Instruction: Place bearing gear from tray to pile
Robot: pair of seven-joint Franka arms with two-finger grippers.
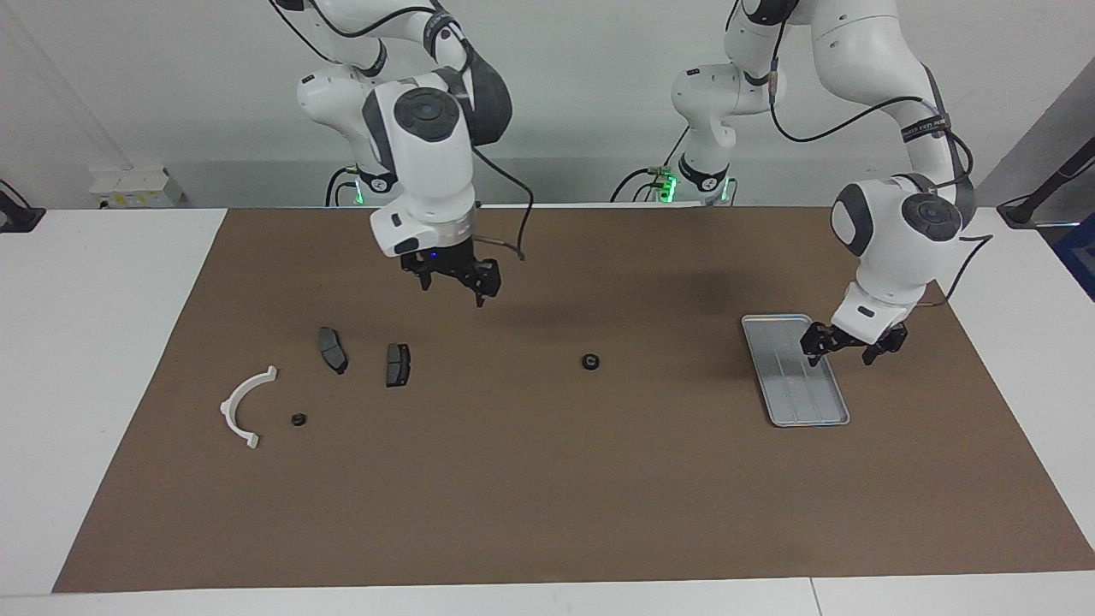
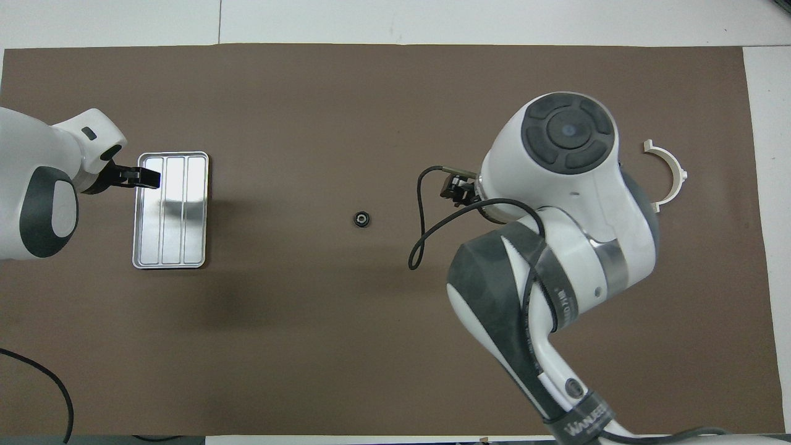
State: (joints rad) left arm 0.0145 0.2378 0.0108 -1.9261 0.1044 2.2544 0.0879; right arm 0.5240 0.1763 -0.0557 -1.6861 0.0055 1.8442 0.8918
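A small black bearing gear (image 1: pixel 589 361) lies on the brown mat mid-table, apart from both grippers; it also shows in the overhead view (image 2: pixel 361 219). The silver tray (image 1: pixel 800 393) (image 2: pixel 173 235) lies toward the left arm's end and holds nothing. The pile lies toward the right arm's end: a white bracket (image 1: pixel 244 406) (image 2: pixel 670 176), two dark pads (image 1: pixel 332 349) (image 1: pixel 397 364) and a second small black gear (image 1: pixel 298 420). My left gripper (image 1: pixel 845 349) (image 2: pixel 145 178) is open and empty, low over the tray's rim. My right gripper (image 1: pixel 453 289) (image 2: pixel 457 188) is open and empty, raised over the mat beside the pads.
The brown mat (image 1: pixel 547 496) covers most of the white table. In the overhead view the right arm's body (image 2: pixel 556 204) hides the pads and the second gear. A loose cable (image 2: pixel 420 235) hangs from the right gripper.
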